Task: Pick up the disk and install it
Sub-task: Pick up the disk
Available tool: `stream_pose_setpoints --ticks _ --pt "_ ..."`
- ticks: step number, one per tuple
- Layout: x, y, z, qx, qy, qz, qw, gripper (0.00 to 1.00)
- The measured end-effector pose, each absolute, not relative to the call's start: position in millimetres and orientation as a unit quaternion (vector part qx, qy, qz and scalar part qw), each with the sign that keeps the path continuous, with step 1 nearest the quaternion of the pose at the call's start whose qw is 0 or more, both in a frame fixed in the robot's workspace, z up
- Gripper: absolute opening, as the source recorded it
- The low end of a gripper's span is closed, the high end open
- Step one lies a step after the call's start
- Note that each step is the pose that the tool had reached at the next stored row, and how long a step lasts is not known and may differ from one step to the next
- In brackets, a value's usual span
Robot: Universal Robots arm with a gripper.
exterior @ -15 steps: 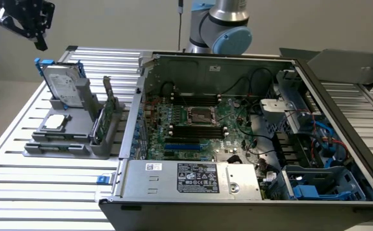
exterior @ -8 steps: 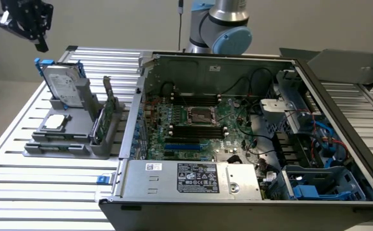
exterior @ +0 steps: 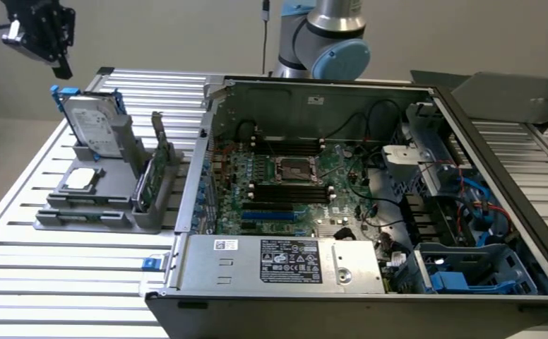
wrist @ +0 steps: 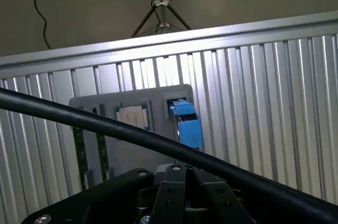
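Your hand (exterior: 59, 67) is hovering shut and empty, a little above the disk (exterior: 99, 128), which is standing upright in the grey holder (exterior: 95, 208) on the tabletop (exterior: 29, 282). Nothing is being gripped yet, and the whole install into the computer case (exterior: 321, 106) is waiting.

Closed tool (exterior: 61, 68) hanging above upright disk (exterior: 95, 127) in grey holder (exterior: 95, 215), open computer case (exterior: 284, 95) beside it

Soft, even light, with pale glare on the slatted table (exterior: 57, 282).

Disk (exterior: 95, 127) upright in holder (exterior: 85, 212), exterior view's left of PC case (exterior: 284, 99), gripper (exterior: 59, 67) prob. above disk.
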State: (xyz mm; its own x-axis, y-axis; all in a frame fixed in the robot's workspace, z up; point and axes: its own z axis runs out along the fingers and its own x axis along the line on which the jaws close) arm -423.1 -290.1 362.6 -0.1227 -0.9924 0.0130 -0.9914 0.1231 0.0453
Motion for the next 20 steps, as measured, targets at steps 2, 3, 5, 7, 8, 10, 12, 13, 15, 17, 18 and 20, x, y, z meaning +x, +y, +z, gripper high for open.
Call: stream_pose_setpoints --ticks 2,3,5,7,8,10,12,13,15,17,18,20 --pt "-423.2 -290.0 361.8 0.672 -0.741 -0.013 0.02 0.11" --pt "-423.3 -290.0 361.4 0.676 -0.737 -0.013 0.02 0.11" --pt "-423.6 -289.5 361.0 0.683 -0.73 -0.013 0.02 0.11" --pt "-423.9 -288.7 360.6 0.687 -0.726 -0.012 0.02 0.12" --pt "-424.3 -287.9 360.4 0.689 -0.724 -0.012 0.02 0.12" --pt "-425.0 -286.4 360.2 0.692 -0.722 -0.013 0.02 0.24" --pt "-426.2 -284.8 360.0 0.693 -0.72 -0.013 0.019 0.3" --pt "-427.0 -284.3 359.6 0.694 -0.719 -0.013 0.019 0.36" --pt "-428.9 -284.0 358.4 0.696 -0.717 -0.013 0.019 0.42" --pt "-430.5 -283.8 355.8 0.699 -0.715 -0.013 0.019 0.48" --pt "-431.0 -283.7 354.0 0.7 -0.714 -0.013 0.019 0.54" --pt "-431.3 -283.7 350.3 0.703 -0.711 -0.013 0.019 0.54"
